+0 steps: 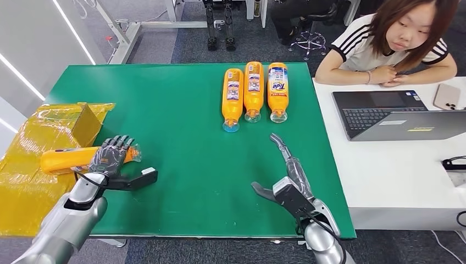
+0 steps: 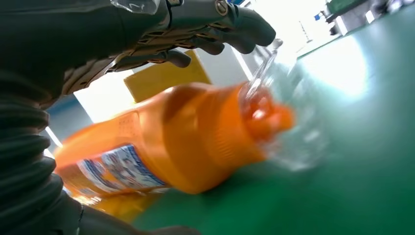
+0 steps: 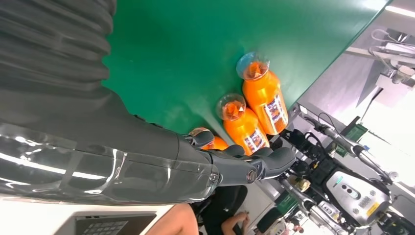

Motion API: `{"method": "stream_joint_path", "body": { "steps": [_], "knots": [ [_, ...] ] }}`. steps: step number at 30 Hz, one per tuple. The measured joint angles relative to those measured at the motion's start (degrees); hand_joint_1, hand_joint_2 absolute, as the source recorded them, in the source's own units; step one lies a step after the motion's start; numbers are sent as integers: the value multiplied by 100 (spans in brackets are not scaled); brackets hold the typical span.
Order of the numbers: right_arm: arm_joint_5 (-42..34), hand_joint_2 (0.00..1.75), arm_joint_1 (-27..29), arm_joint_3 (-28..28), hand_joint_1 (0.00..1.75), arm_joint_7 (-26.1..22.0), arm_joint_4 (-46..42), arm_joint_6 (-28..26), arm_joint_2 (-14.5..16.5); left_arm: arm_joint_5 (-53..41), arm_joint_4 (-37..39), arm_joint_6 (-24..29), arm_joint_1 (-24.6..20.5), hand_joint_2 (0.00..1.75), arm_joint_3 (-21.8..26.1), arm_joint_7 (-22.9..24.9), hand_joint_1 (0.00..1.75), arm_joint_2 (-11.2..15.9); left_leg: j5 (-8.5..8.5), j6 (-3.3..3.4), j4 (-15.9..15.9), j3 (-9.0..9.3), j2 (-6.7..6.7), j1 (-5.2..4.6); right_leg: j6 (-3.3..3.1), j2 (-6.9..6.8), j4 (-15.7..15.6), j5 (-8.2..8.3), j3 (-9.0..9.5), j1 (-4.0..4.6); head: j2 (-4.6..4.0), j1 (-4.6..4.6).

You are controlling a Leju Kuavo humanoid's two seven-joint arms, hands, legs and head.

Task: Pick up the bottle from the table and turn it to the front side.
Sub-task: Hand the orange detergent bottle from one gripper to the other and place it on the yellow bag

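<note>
Head view, near left: left robot hand [image 1: 112,155] draped over an orange bottle [image 1: 66,159] lying at worktop [image 1: 176,137] edge, grasp unconfirmed, unturned; right robot hand [image 1: 286,176] spread, empty; three bottles [image 1: 254,91] far, lined up.

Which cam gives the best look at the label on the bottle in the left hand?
Left wrist view: the bottle is close up, with its blue and white label facing the camera, though blurred. In the head view the left hand covers part of the bottle and no label is readable. The right wrist view looks at other bottles.
</note>
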Motion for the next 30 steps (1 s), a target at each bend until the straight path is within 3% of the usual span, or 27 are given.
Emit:
{"method": "stream_joint_path", "body": {
  "steps": [3, 7, 11, 14, 17, 19, 22, 25, 30],
  "knots": [
    [-13, 175, 95, -61, 0, -7, -70, -6, -1, 1356, -342, 631, 172, 175, 98, -783, 0, -188, -1, 0, 1, -1, -1, 0, 0, -1, -1, 0, -1, -1, 0, 1],
    [-84, 175, 159, -84, 0, -48, -120, -88, 0, 3580, -1549, 1727, 548, 175, 271, -1955, 0, -595, -4, 1, 2, -4, 0, -2, 1, -1, -3, 0, 0, -3, 0, 0],
    [-226, 175, 131, -80, 0, -164, -99, -221, 7, 3639, -2960, 2023, 1008, 175, 597, -2695, 0, -1194, -5, 3, 2, -7, -2, -3, 3, -2, -5, -2, -1, -5, 0, 0],
    [-357, 175, 100, -69, 0, -321, -62, -386, 56, 3659, -3963, 1994, 1251, 175, 787, -2752, 0, -1701, -7, 6, 2, -5, -3, -3, 4, -6, -7, -2, 0, -5, 0, 1],
    [-571, 175, 153, -69, 0, -495, -137, -574, 102, 5239, -4221, 1312, 1244, 175, 539, -2103, 0, -1913, -7, 7, 2, -2, -13, -2, 5, -21, -8, -4, 3, -5, 0, -1],
    [-792, 175, 222, -68, 0, -621, -272, -616, 110, 6547, -4248, 136, 1257, 175, 242, -1516, 0, -1981, -2, 8, 2, -7, -16, 0, 4, -26, -6, -3, 1, -4, 0, -1],
    [-1127, 175, 331, -64, 0, -825, -474, -645, 132, 7275, -4183, -1218, 1313, 175, -150, -1394, 0, -2084, 0, 8, 1, -8, -10, -2, 2, -15, -3, -1, 0, -3, 0, 0],
    [-1367, 175, 565, -38, 0, -1003, -744, -738, 185, 7453, -3992, -1548, 1445, 175, -365, -1568, 0, -2151, -6, 7, 2, -5, -8, -3, 4, -11, -5, -4, -1, -4, 0, -1],
    [-1496, 175, 1022, 71, 0, -1109, -1194, -850, 228, 7648, -3793, -1613, 1716, 175, -476, -1715, 0, -2194, -14, 8, -1, -10, -11, -1, 5, -14, -5, -11, -4, -4, 0, -1]
  ]
}}
